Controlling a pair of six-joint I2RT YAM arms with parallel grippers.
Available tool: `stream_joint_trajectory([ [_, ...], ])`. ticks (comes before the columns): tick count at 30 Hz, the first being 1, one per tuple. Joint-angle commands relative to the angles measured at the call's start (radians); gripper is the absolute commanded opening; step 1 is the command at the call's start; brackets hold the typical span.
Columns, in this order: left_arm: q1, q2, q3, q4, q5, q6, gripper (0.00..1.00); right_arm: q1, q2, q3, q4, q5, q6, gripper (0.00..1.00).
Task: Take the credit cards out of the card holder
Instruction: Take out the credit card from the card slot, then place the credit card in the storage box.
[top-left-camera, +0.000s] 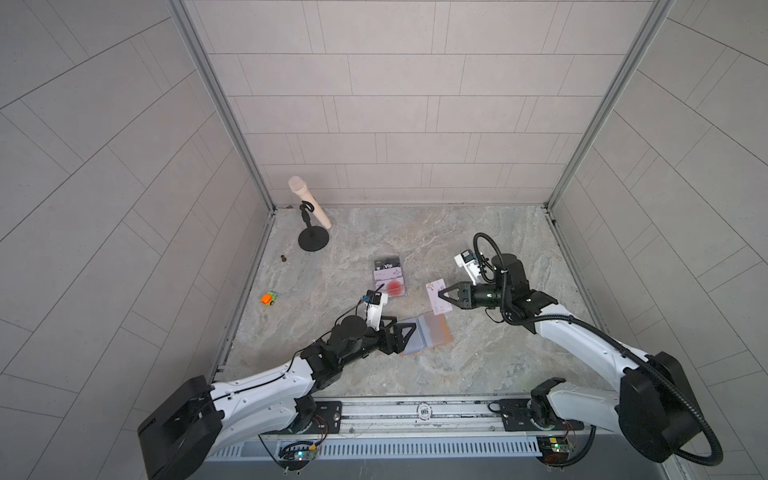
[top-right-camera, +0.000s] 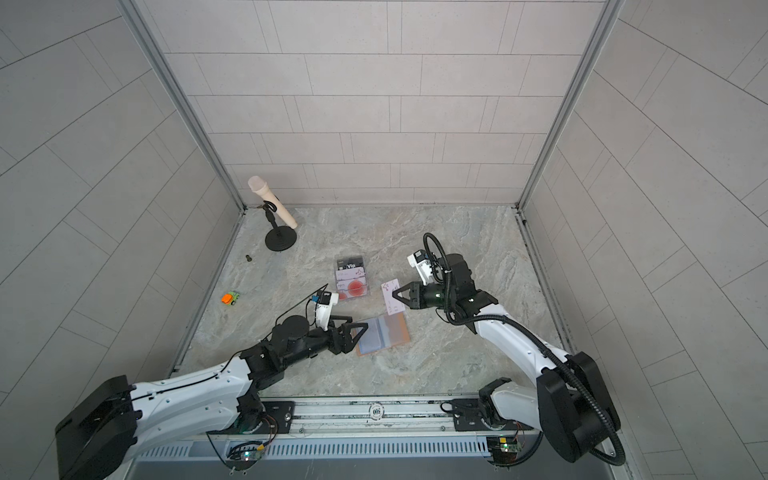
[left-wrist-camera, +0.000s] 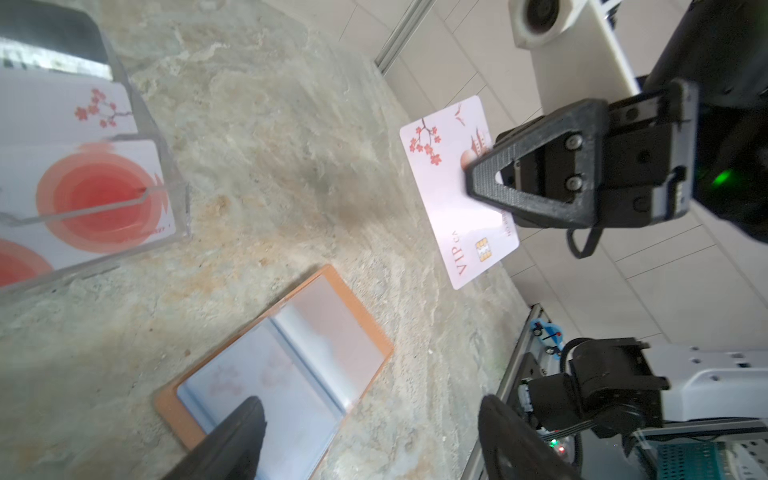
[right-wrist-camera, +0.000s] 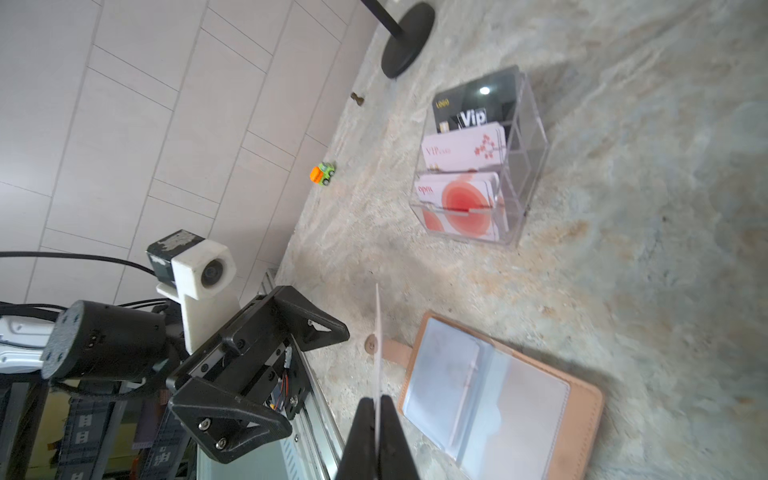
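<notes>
The card holder (top-left-camera: 428, 336) (top-right-camera: 384, 334) is a tan leather wallet with clear sleeves. It lies open and flat on the marble table. My right gripper (top-left-camera: 440, 294) (right-wrist-camera: 379, 403) is shut on a white VIP credit card (top-left-camera: 444, 308) (left-wrist-camera: 449, 216) with red blossoms, held on edge above the table just behind the holder. My left gripper (top-left-camera: 405, 323) (left-wrist-camera: 370, 415) is open at the holder's left edge. One finger (left-wrist-camera: 237, 432) hangs over a sleeve page (left-wrist-camera: 291, 365), and nothing is between the jaws. Faint prints of more cards show through the sleeves.
A clear acrylic box (top-left-camera: 388, 278) (right-wrist-camera: 528, 137) with black, blossom and red-circle cards stands behind the holder. A microphone on a black stand (top-left-camera: 311, 232) is at the back left. A small orange toy car (top-left-camera: 269, 298) and a dark bit (top-left-camera: 284, 258) lie by the left wall.
</notes>
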Motion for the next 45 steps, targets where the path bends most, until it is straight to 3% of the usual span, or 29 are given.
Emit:
stream_joint_trajectory([
  [1, 0.011, -0.018, -0.007, 0.103, 0.148, 0.019, 0.85, -0.001, -0.03, -0.039, 0.194, -0.026, 0.112, 0.0],
  [8, 0.073, 0.058, -0.029, 0.364, 0.286, -0.089, 0.8, 0.003, -0.098, -0.132, 0.437, 0.002, 0.261, 0.0],
  [14, 0.084, 0.185, 0.04, 0.515, 0.402, -0.125, 0.73, 0.034, -0.095, -0.137, 0.504, 0.027, 0.311, 0.0],
  [20, 0.112, 0.341, 0.087, 0.742, 0.454, -0.245, 0.63, 0.047, -0.095, -0.141, 0.518, 0.025, 0.32, 0.0],
  [29, 0.116, 0.421, 0.136, 0.788, 0.455, -0.278, 0.55, 0.065, -0.108, -0.151, 0.511, 0.018, 0.317, 0.0],
  [45, 0.133, 0.458, 0.17, 0.801, 0.434, -0.334, 0.25, 0.074, -0.145, -0.178, 0.474, 0.005, 0.288, 0.0],
])
